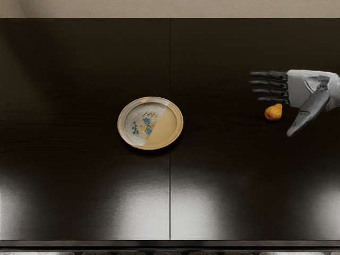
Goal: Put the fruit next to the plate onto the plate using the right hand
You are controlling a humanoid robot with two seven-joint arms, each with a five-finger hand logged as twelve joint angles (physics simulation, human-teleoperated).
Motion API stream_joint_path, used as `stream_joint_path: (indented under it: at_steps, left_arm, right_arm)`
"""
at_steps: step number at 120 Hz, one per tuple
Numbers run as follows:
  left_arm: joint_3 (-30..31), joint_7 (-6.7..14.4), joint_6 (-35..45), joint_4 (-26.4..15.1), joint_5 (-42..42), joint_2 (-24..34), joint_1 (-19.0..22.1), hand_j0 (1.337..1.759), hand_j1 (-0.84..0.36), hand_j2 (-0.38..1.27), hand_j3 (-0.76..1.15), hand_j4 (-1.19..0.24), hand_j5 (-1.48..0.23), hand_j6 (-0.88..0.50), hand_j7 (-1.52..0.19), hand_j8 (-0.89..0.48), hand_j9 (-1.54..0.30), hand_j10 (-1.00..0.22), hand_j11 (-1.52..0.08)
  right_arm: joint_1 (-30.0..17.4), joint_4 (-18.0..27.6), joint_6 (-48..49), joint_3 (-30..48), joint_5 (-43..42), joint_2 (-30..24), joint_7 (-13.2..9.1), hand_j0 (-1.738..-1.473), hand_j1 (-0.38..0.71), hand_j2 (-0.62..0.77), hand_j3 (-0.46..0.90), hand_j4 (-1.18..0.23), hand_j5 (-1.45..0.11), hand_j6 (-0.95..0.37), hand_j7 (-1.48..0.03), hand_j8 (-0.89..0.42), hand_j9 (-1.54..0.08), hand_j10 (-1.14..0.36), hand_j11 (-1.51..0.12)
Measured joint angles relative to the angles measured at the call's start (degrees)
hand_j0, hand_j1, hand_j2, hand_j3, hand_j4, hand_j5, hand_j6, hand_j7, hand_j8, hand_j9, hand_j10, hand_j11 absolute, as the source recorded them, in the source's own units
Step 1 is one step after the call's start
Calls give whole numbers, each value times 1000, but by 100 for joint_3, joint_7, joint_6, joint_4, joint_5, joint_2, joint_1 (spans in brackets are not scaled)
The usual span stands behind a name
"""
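Pear (273, 112) not yet grasped

The right hand (293, 92) hovers close by the fruit, fingers straight and wide, thumb angled down, holding nothing. The pear lies on the dark surface (223, 186), well apart from the plate (179, 125) to its left. Grasp, carry and placing all appear still to come. The plate shows a blue-and-yellow painted motif; no writing or brand is readable.

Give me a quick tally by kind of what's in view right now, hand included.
Plates: 1, the plate
Fruit: 1, the pear
Hands: 1, the right hand, fingers spread, holding nothing
Total: 3
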Motion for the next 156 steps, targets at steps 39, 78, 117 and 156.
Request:
stream_joint_path:
  at_steps: [39,78,117,156]
  left_arm:
    - [0,0,0,0,0,0,-1,1658,349,0,0,0,0,0,0,0,0,0,0]
    - [0,0,0,0,0,0,3,1658,349,0,0,0,0,0,0,0,0,0,0]
    - [0,0,0,0,1,0,0,1658,349,0,0,0,0,0,0,0,0,0,0]
    - [0,0,0,0,2,0,1,1658,349,0,0,0,0,0,0,0,0,0,0]
  right_arm:
    - [412,181,-779,73,-2483,549,-59,-1658,-349,1,0,-2,0,-3,0,-2,0,-2,0]
    - [249,-413,-1798,12,-4882,1139,-54,-1658,-349,2,0,-5,-1,-7,0,-5,0,-4,0]
    - [-179,-1545,-2669,-139,-6043,2070,773,-1658,-348,2,0,-6,-2,-8,-1,-6,-2,-5,-2]
    - [-198,-2361,-2666,-525,-6223,2338,1458,-1658,-169,-27,0,-158,-199,-160,-198,-158,-198,-156,-198]
